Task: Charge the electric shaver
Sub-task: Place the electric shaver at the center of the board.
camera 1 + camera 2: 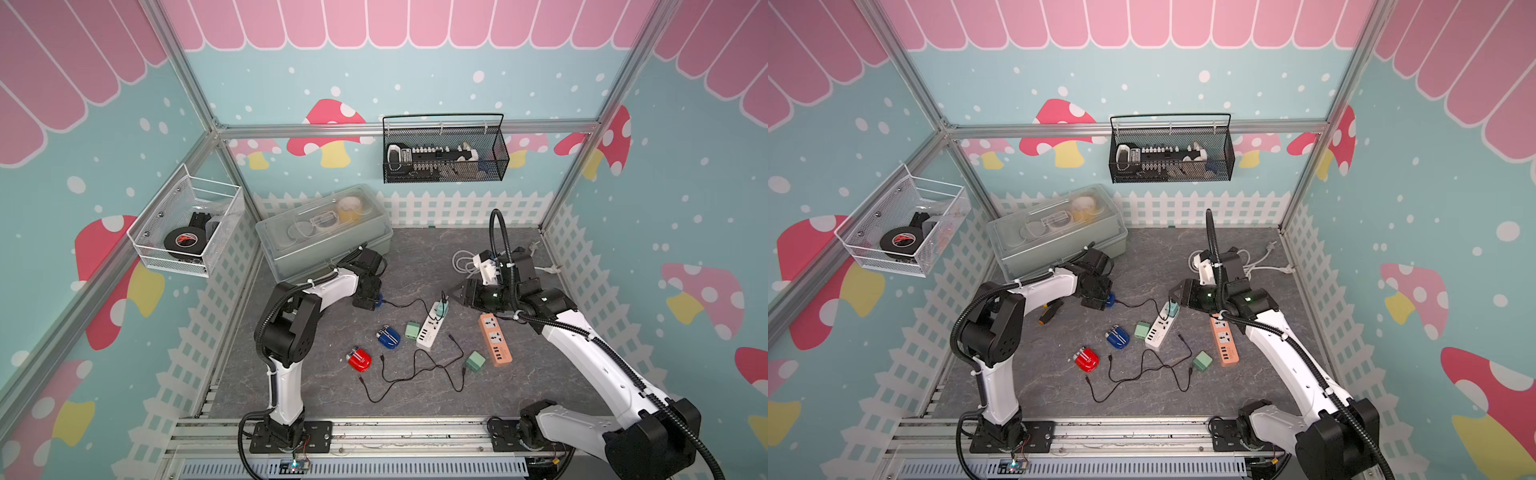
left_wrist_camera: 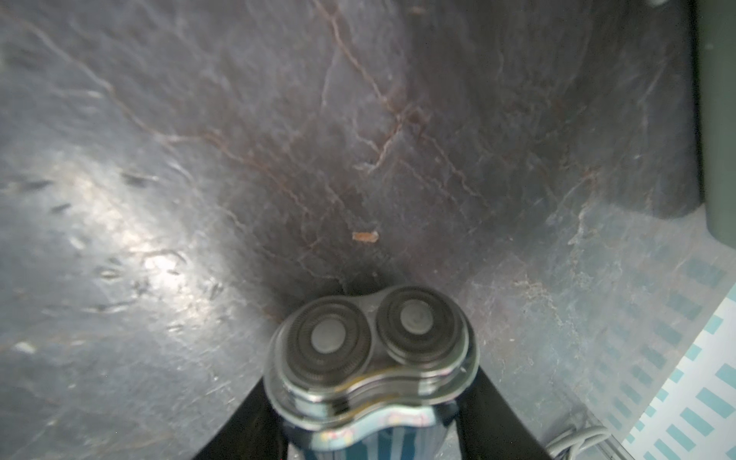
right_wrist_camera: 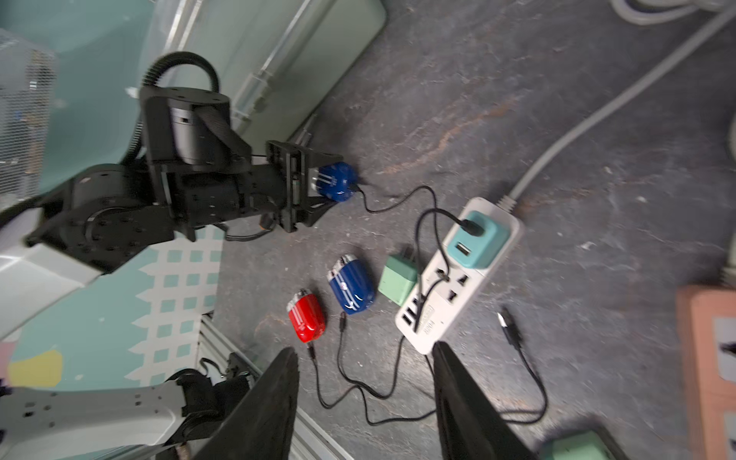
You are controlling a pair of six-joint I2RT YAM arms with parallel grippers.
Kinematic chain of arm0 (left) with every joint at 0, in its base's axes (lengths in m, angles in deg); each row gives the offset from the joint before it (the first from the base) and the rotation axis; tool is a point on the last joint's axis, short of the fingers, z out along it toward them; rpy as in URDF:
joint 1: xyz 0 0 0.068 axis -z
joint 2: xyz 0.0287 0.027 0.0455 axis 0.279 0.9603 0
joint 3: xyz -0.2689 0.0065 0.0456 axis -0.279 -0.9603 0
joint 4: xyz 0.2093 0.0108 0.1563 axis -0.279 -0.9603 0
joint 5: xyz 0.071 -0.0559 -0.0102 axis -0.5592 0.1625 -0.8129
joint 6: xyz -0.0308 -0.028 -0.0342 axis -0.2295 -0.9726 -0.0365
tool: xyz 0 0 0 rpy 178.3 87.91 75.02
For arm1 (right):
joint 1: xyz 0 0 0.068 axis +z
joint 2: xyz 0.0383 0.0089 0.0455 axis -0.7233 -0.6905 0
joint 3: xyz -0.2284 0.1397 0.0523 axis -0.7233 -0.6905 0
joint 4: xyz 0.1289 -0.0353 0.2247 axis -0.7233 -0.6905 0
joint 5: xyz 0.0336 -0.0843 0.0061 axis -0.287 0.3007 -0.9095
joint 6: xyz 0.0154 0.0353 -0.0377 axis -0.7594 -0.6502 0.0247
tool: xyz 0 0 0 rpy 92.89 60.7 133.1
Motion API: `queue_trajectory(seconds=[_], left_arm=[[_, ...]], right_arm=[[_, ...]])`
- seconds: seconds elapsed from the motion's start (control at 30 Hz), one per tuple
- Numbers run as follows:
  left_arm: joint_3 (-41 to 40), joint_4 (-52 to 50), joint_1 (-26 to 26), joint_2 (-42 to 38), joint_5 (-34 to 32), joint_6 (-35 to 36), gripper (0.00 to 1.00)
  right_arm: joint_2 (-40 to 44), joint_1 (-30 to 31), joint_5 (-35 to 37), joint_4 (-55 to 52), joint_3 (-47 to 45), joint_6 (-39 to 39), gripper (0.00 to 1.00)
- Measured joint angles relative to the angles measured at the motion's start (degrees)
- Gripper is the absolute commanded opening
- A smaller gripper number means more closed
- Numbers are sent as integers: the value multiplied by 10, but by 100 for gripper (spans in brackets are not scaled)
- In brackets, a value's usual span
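My left jaws are opening around the flanks of the blue shaver [image 3: 336, 184], low over the surface [image 1: 415, 257], left of its middle. I cannot tell whether it touches down. The cutter heads face my wrist and the tail points outward, which leaves the charging port clear.

A black cable [image 3: 398, 199] runs from that port to the teal adapter [image 3: 478, 243], which sits at the rear end of the white power strip [image 3: 458, 294] near the surface's middle. I judge the link made, and my grip is letting go of the shaver.

My right jaws hang apart and empty above the strip, probably to steady it. The red shaver [image 1: 360, 360] and the spare blue shaver [image 1: 388, 337] lie unplugged nearer the front edge.
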Motion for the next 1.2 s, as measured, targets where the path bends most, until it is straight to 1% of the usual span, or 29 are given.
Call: queue_trajectory(seconds=[0.17,0.3,0.43,0.53,0.6,0.77,1.0,1.1,1.2], left_arm=[[0,3,0,-4,1,10,84],[0,-4,0,-16,8,30,87],[0,-11,0,-52,14,60,88],[0,-24,0,-85,22,88,89],[0,-35,0,-104,30,108,89],[-5,-61,-1,-147,51,148,88],[-54,-88,-14,-232,61,181,87],[-71,-95,-28,-256,61,189,86],[-83,-102,-36,-270,61,194,86]], right_arm=[[15,0,67,-68,0,27,44],[18,8,114,-101,-11,49,39],[-7,61,168,-113,-46,78,35],[-33,100,192,-96,-85,94,35],[-53,113,205,-83,-104,104,35],[-101,126,228,-37,-115,137,36],[-150,136,233,18,-115,161,39],[-168,143,233,31,-115,164,39],[-183,148,233,42,-115,163,35]])
